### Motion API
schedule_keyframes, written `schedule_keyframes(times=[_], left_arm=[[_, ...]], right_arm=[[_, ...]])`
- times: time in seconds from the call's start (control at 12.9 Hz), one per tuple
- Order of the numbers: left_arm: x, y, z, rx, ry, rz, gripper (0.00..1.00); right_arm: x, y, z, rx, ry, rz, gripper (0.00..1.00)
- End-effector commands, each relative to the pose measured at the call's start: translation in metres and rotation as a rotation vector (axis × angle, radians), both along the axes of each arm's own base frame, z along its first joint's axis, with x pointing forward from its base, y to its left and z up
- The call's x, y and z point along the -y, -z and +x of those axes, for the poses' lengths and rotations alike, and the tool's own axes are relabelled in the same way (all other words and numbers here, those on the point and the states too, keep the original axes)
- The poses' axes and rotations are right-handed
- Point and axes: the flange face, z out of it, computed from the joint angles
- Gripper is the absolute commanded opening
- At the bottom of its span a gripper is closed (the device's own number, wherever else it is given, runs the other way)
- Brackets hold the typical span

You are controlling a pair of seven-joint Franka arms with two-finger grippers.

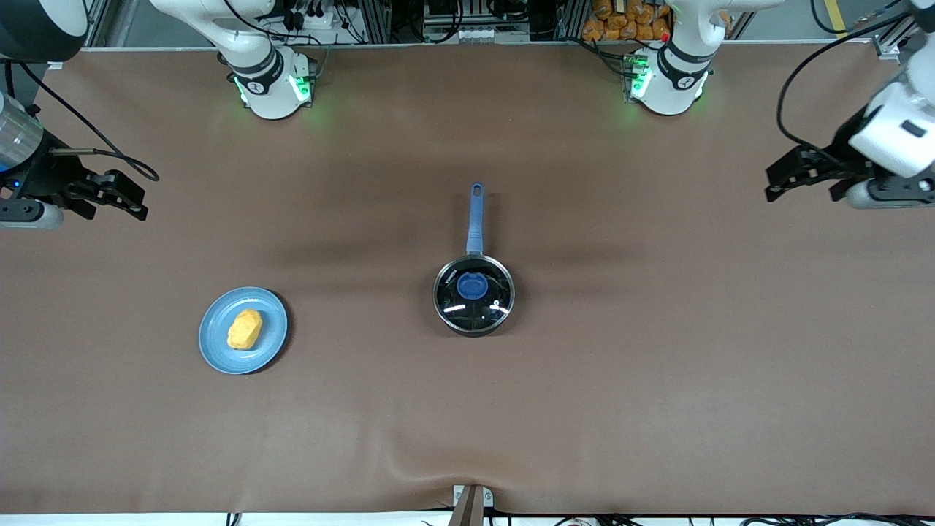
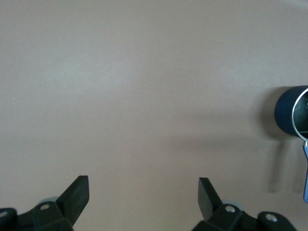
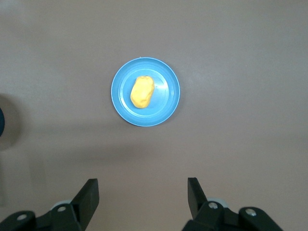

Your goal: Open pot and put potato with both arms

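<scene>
The black pot (image 1: 475, 328) stands mid-table with its blue handle (image 1: 475, 219) pointing toward the arm bases. A glass lid with a blue knob (image 1: 472, 285) sits on it. The yellow potato (image 1: 245, 329) lies on a blue plate (image 1: 216, 349) toward the right arm's end, a little nearer the front camera than the pot. My right gripper (image 1: 139, 201) hangs open and empty over bare table at its end; in its wrist view (image 3: 143, 187) I see the potato (image 3: 142, 92) on the plate (image 3: 120, 103). My left gripper (image 1: 776, 183) hangs open and empty at its end (image 2: 143, 185), with the pot (image 2: 288, 115) off to one side.
The brown table cover has a raised wrinkle (image 1: 467, 456) near the front edge, above a small bracket (image 1: 471, 504). The two arm bases (image 1: 274, 88) (image 1: 668, 84) stand at the table's back edge.
</scene>
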Motion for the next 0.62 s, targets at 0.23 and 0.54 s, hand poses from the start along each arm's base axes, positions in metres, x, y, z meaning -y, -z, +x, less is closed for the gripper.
schedule_keyframes(times=[0.23,0.54], left_arm=[[-0.014,-0.007,0.008,0.017,-0.034,-0.01,1.0],[-0.032,-0.009,0.011,0.023,-0.054,-0.013,1.0]], right_arm=[[0.001,-0.008,-0.009,0.026,-0.008,0.003,1.0],[-0.001,-0.009,-0.008,0.035,-0.01,0.003,0.38]])
